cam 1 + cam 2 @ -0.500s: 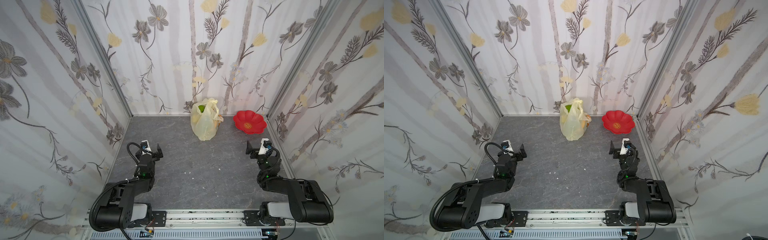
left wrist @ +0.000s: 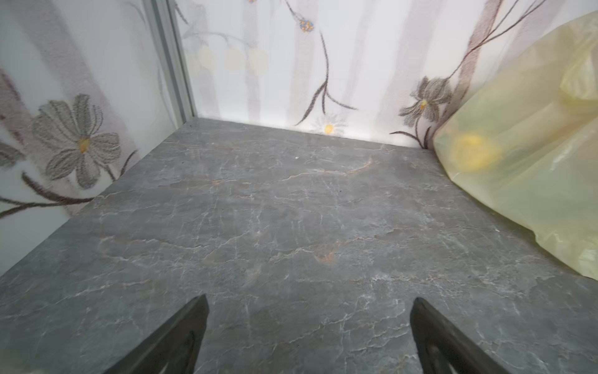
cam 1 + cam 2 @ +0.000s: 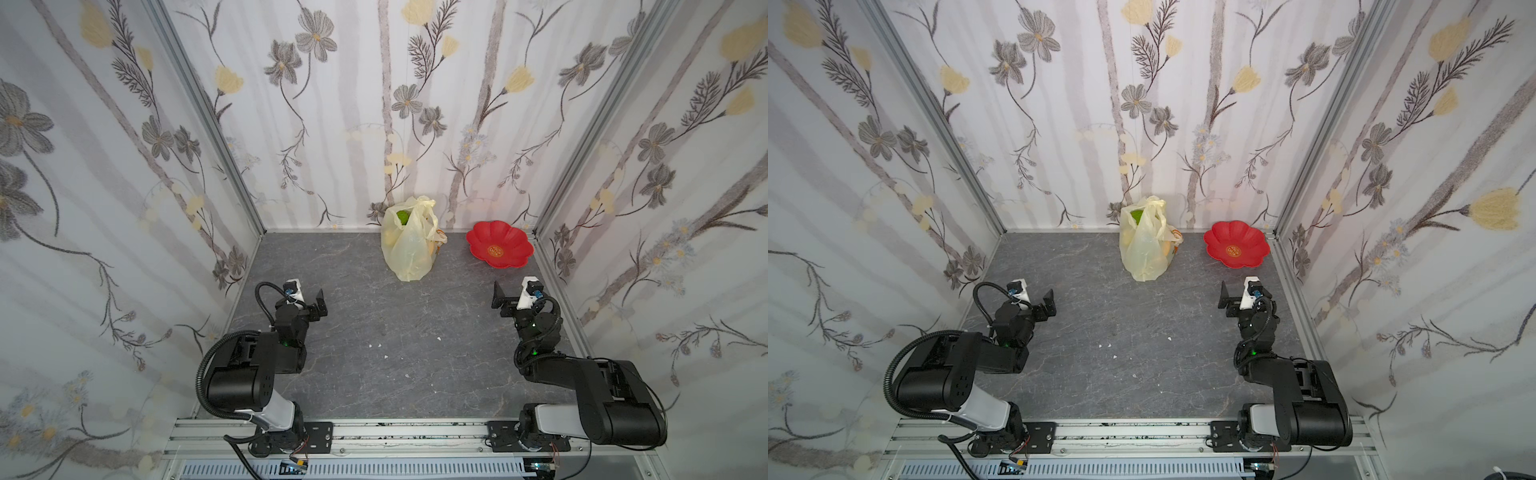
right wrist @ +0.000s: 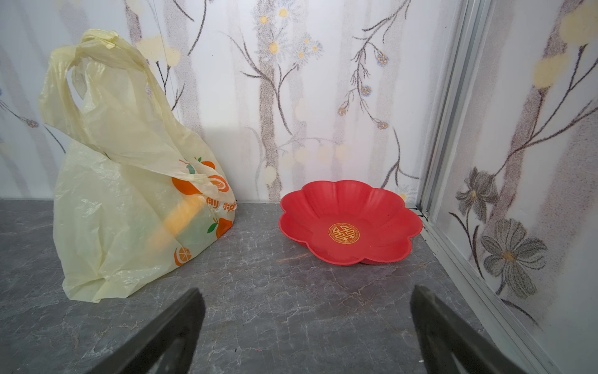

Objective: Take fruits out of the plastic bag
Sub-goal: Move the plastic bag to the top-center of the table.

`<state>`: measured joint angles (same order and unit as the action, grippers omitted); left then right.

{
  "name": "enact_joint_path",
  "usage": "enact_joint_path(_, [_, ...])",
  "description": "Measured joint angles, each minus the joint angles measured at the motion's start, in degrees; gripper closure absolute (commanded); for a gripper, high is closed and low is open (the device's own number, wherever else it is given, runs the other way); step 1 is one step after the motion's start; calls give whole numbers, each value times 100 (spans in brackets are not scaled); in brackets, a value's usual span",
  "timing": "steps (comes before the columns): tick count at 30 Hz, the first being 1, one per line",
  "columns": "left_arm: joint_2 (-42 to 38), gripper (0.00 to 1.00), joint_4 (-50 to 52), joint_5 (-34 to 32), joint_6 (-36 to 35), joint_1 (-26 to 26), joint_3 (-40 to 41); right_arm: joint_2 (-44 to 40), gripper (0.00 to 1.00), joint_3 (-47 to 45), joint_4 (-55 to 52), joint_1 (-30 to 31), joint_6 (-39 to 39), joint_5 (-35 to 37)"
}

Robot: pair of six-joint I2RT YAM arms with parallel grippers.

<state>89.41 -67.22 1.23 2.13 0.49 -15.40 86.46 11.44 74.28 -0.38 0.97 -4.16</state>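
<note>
Two arms sit folded low at the near edge, bases bolted to the rail [image 3: 415, 434], one per side. The left gripper [image 2: 310, 298] hangs just over the gray stone-look tabletop [image 3: 374, 374] near the left wall. Its jaws are spread wide w/ only bare surface btwn them. The right gripper [image 4: 307, 295] mirrors it near the right wall, jaws likewise wide apart and holding nothing. Both point toward the back.

Mid-table, btwn and a bit nearer than the grippers, lie a few white specks [image 3: 379, 345].

Further back, approx. centre and up against the rear floral wall [image 3: 415, 124], stands the plastic bag [image 3: 409, 253]. It is upright, pale yellow and see-through, w/ its two handle loops raised and flopping together at the top. It is well apart from both grippers. The right wrist view shows orange-fruit print low on the side facing the plate.

The fruits are inside the bag. In both top views a green fruit [image 3: 402, 217] peeks out at the mouth. In the left wrist view a round yellow fruit [image 2: 474, 152] shows through the film. In the right wrist view there is an orange-yellow blur [image 4: 181, 217] behind the plastic, but I can't tell which fruit it is. Other shapes are too hazy to name.

Just right of the bag, not touching it, the red flower-shaped plate [image 3: 513, 239] lies flat in the back right corner, w/ a gold emblem at its centre.
</note>
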Motion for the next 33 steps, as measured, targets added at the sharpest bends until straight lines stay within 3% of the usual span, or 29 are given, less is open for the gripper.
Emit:
enact_joint_path(18, [-61,0,-319,208,81,9,52,0,0,0,2,0,0,0])
enact_joint_path(23, [-754,0,-308,107,-11,-179,317,-103,0,-66,-22,7,-7,-44])
enact_joint_path(27, [-1749,0,-219,-376,-177,-675,511,-857,0,-83,-380,153,-120,-61])
enact_joint_path(33, [-2712,0,153,-914,560,-1091,44,-2074,0,315,-1445,343,42,26])
